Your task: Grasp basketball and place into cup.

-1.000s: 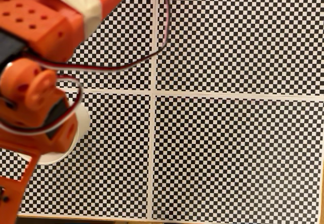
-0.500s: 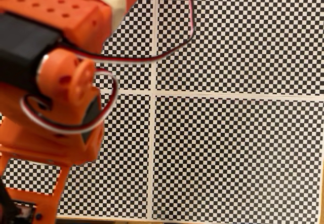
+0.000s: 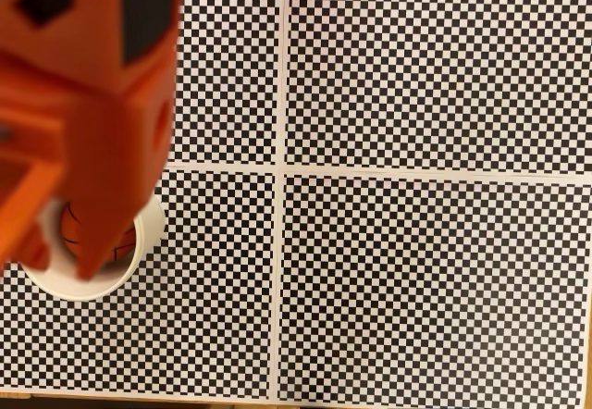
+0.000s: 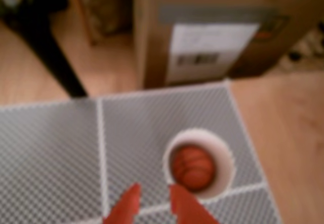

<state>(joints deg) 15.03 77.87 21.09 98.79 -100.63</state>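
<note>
Basketball [image 4: 192, 167] sits inside the cup [image 4: 224, 150] near the checkered mat's [image 3: 425, 270] edge, so placement looks done, with the gripper [image 4: 153, 199] slightly parted and empty above.

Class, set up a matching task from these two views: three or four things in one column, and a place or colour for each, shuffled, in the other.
Things:
1. basketball
2. cup
3. gripper
4. cardboard box

Descriptions:
A. brown, standing on the wooden floor beyond the mat
B. orange with black seams, lying inside the white container
C. orange fingertips, holding nothing, at the bottom of the wrist view
D. cream-white, standing on the checkered mat

Pairs: 1-B, 2-D, 3-C, 4-A
</note>
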